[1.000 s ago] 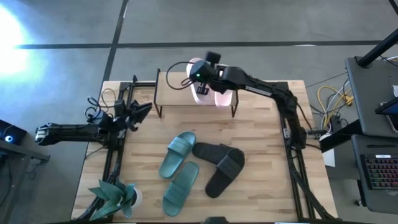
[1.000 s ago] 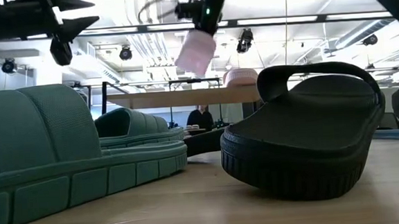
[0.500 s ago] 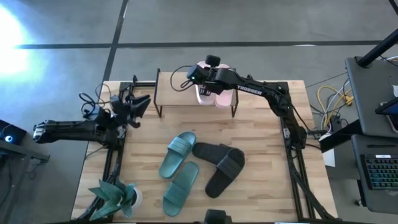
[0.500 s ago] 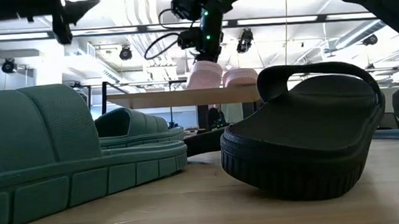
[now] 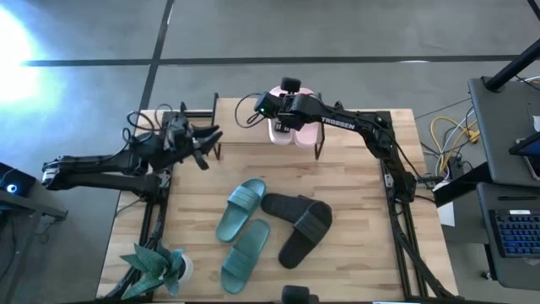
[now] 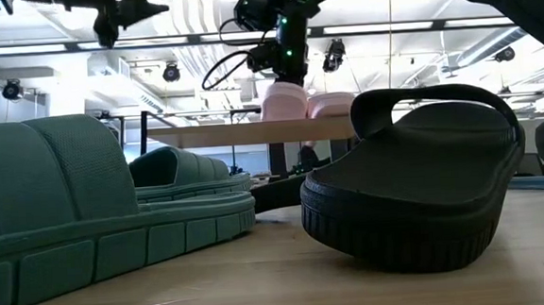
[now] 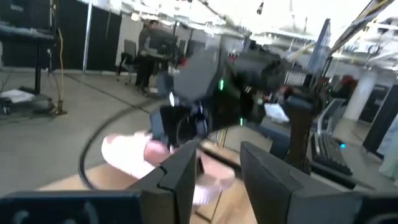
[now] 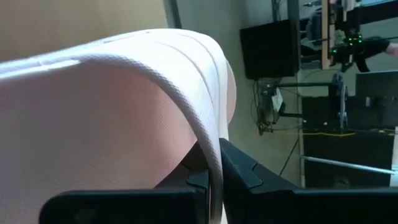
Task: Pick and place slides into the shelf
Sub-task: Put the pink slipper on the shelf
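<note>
Table [image 5: 354, 253] w/ shelf [image 5: 240, 127] at its far edge, taken as landmark. R arm reaches over the shelf's right end; R gripper [image 5: 283, 125] sits on top of a pink slide [image 5: 278, 128], fingers [image 8: 239, 171] nearly closed, pinching the slide's strap edge between them per R wrist view. That slide rests on the shelf top in low view [image 6: 281, 100], w/ 2nd pink slide [image 5: 305, 131] just beside it, nearer the shelf's right end; whether the two touch, can't tell. L arm comes in from the table's left side; L gripper [image 5: 202, 142] hangs above the table just in front of the shelf's left end, fingers [image 7: 180, 177] apart w/ a moderate gap, holding nothing. L wrist view looks across at the R gripper and the pink pair. In front of the shelf, mid-table: black pair, one slide [image 5: 291, 207] lying crosswise w/ the other [image 5: 305, 236] overlapping its right end. Left of the black pair and touching it: teal pair, one slide [image 5: 240, 209] nearer the shelf, the other [image 5: 245, 253] farther, the two staggered side by side. Plant [image 5: 156, 266] at the table's front-left corner, well apart from the shelf.
</note>
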Robot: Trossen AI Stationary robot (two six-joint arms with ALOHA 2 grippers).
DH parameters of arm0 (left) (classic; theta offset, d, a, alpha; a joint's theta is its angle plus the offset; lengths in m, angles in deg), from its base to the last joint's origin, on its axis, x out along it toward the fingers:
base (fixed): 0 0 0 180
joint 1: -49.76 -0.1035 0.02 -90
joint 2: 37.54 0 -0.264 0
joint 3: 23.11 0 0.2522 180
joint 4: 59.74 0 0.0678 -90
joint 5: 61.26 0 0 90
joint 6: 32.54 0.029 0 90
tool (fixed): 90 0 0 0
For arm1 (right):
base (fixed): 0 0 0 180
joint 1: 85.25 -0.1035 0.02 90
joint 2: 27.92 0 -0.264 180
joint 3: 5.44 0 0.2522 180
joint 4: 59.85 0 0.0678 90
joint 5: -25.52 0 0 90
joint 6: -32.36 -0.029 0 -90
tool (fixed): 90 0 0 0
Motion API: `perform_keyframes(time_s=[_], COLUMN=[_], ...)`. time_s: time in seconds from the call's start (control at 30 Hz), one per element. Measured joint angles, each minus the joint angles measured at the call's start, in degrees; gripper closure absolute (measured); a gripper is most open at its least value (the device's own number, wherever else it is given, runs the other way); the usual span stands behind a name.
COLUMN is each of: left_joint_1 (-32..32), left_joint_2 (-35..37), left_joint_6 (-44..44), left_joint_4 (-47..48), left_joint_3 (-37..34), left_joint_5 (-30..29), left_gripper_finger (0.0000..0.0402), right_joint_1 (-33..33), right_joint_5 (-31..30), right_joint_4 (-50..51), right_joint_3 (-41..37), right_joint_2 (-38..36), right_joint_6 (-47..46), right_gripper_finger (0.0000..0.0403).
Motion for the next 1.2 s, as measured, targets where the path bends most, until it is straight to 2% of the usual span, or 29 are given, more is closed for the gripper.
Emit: perform_keyframes(time_s=[0.33,0.53,0.7,0.8,0.87,1.07,1.2], left_joint_1=[-0.5,-1.3,-1.8,-2.7,-3.3,-5.5,-7.1], left_joint_2=[-0.4,-0.5,-0.3,-0.7,-1.0,-1.7,-2.4], left_joint_6=[2.4,4.4,5.0,4.9,4.3,3.3,3.4], left_joint_4=[13.3,15.5,20.2,23.4,25.1,25.2,26.2], left_joint_3=[7.2,10.3,12.5,13.5,13.7,14.6,15.6], left_joint_5=[-0.2,0.0,0.3,0.3,0.3,1.2,1.8], left_gripper_finger=[0.0291,0.0291,0.0291,0.0291,0.0291,0.0291,0.0291], right_joint_1=[0.1,0.0,-0.1,-0.2,-0.4,-0.7,-0.4], right_joint_5=[3.3,3.8,-0.3,-0.5,-0.2,7.2,8.1], right_joint_4=[0.0,1.3,1.4,1.5,1.8,4.2,4.6], right_joint_3=[0.6,0.6,0.6,0.6,0.6,0.6,0.5], right_joint_2=[-0.1,-0.1,-0.4,-1.0,-1.8,-4.0,-4.1], right_joint_6=[-3.4,-3.9,-3.8,-3.0,-2.4,-3.8,-5.7], right_gripper_finger=[0.0387,0.0330,0.0276,0.0255,0.0245,0.0233,0.0231])
